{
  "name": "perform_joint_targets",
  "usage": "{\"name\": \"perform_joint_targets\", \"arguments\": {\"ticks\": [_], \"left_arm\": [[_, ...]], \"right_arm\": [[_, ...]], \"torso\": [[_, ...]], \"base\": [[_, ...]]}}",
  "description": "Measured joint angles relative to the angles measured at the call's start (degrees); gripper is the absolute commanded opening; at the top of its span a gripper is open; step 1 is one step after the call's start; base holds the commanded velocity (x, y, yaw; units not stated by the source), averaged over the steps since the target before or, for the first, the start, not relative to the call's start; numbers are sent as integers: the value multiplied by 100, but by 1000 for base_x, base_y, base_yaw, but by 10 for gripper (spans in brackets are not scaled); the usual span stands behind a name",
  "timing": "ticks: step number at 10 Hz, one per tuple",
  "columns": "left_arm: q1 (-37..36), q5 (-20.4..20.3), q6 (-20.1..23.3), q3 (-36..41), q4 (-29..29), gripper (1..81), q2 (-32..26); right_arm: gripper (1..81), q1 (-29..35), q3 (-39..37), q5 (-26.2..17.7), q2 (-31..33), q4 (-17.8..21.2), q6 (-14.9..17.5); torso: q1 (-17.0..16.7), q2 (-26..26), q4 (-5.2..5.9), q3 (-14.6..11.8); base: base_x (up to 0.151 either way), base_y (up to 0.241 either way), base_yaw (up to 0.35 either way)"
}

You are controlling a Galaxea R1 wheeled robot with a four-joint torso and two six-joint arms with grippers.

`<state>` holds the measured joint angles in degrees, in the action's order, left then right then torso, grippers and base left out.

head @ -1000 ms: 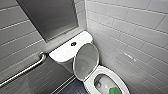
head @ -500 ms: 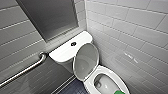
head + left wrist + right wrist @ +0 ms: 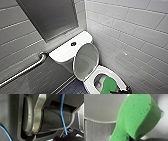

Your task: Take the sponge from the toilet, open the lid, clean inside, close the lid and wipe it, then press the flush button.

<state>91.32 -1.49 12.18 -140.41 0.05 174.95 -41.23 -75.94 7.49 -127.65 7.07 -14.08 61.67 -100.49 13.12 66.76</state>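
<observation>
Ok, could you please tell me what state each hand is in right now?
Left hand: cannot be told.
Right hand: closed on the sponge.

The toilet is white and glossy, set in a tiled corner. Its lid stands upright, leaning back against the rounded tank, so the oval bowl is open. The flush button, small, dark and round, sits in the middle of the tank top. The sponge is bright green and porous with a pinched waist. It is tilted inside the bowl's opening toward the front right part of the rim, with the right gripper clamped on its pinched middle.
</observation>
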Motion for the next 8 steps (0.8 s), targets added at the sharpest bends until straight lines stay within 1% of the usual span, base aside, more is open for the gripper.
{"name": "perform_joint_targets", "arguments": {"ticks": [2, 5, 8], "left_arm": [[-2, 1, 0, 0, 2, 811, 0], [-2, 0, 0, 0, 2, 811, -2], [-2, 0, 0, 0, 2, 811, -2]], "right_arm": [[10, 408, -282, -338, -560, 139, -13], [10, 629, -1386, -775, -1353, 233, -17], [10, 777, -2539, -1173, -2361, 255, -20]], "torso": [[0, 0, 0, 0], [0, 0, 0, 0], [0, 0, 0, 0]], "base": [[0, 0, 0], [0, 0, 0], [0, 0, 0]]}}
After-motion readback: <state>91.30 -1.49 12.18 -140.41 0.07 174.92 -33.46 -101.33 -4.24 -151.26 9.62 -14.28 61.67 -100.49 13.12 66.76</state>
